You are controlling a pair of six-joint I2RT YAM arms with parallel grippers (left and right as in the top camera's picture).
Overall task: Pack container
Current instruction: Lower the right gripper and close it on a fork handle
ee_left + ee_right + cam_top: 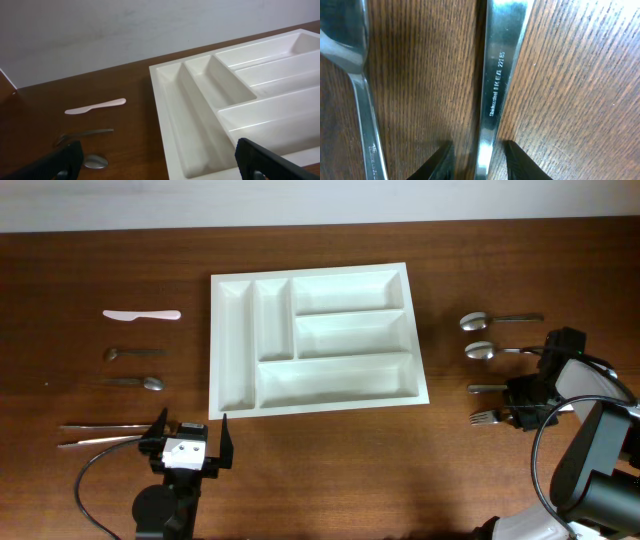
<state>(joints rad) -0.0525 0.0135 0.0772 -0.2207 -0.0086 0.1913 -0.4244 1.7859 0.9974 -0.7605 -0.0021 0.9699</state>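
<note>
Brown wood fills my overhead view: the table (330,490), with the white tray (232,395) lying flat in the middle of it, all five compartments empty. The left gripper (191,432) hangs near the tray's near-left corner with its jaws spread wide and nothing between them.

The right gripper (480,159) is down at the table among the cutlery on my right, well apart from the tray. Its two fingers (520,159) straddle a flat steel handle (497,75), close on both sides. I cannot tell whether they are clamped on it; a sliver of wood seems to show on one side.

My worry is the grip itself. The handle is thin, smooth and flat on the wood, so the fingertips may pinch only its edges and let it slide out or twist on the lift. Held near one end, it could droop and catch the tray's rim.

A second steel utensil (362,110) lies just beside it, near the outer finger, and could be nudged out of line.
</note>
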